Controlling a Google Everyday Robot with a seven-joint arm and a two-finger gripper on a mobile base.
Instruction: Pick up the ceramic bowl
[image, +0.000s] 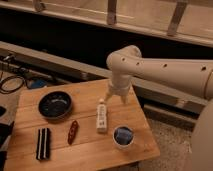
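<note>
The ceramic bowl (55, 105) is wide, shallow and dark, with a glossy inside. It sits on the left part of the wooden table (85, 155). My gripper (115, 98) hangs down from the white arm (165, 70) over the table's far middle, well to the right of the bowl and well above the tabletop. Its fingers (107, 96) are spread apart and hold nothing.
A white bottle (101, 116) lies at the table's middle. A small white cup with a blue inside (123, 136) stands front right. A red oblong object (73, 131) and a black-and-white striped object (43, 143) lie in front of the bowl. Cables (12, 82) lie on the floor at left.
</note>
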